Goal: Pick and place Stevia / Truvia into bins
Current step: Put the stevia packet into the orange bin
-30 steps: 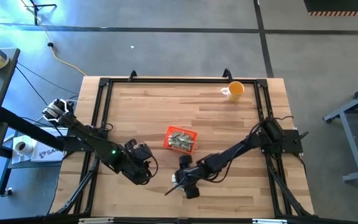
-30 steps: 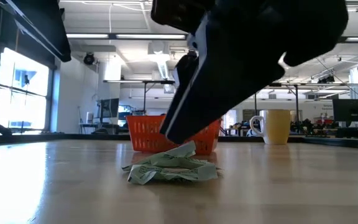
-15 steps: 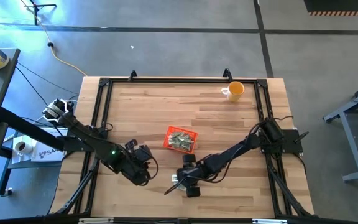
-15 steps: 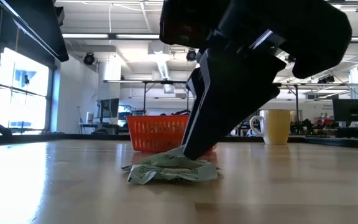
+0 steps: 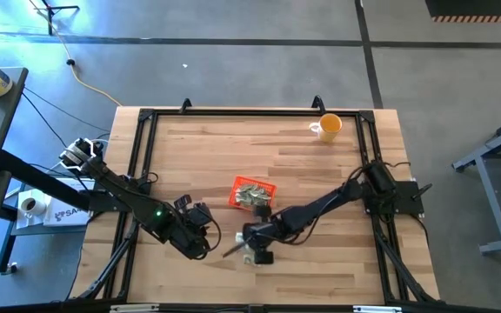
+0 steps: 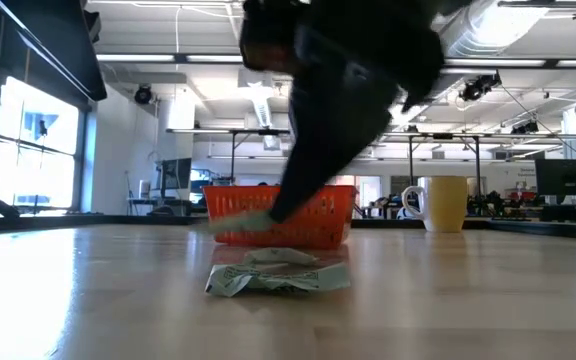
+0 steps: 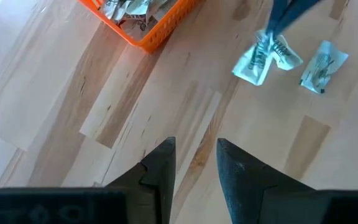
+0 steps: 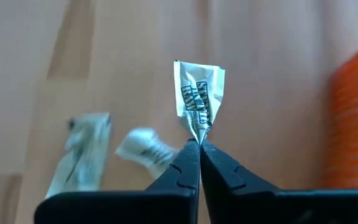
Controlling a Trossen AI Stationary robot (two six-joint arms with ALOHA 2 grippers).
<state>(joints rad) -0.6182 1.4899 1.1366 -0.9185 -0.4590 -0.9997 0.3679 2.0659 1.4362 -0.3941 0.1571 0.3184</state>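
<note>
Green-and-white Stevia packets lie loose on the wood near the table's front edge; two of them show in the right wrist view. The orange bin stands just beyond them with several packets inside. My right gripper is shut on one packet above the loose ones. My left gripper hovers open to the left of the bin, with nothing between its fingers. My right gripper pinches one edge of the packet between its two fingertips, and the paper crumples there. The fingers slant down toward the table's left. The packet sticks out past the fingertips, lifted clear of the table.
An orange-yellow cup stands at the far right of the table. A black frame rail runs around the table's edges. Bare wood lies between the bin and the far edge.
My right gripper has come down onto the loose packets, taken hold of one and risen with it, swinging toward the table's left. The other packets have stayed on the wood.
</note>
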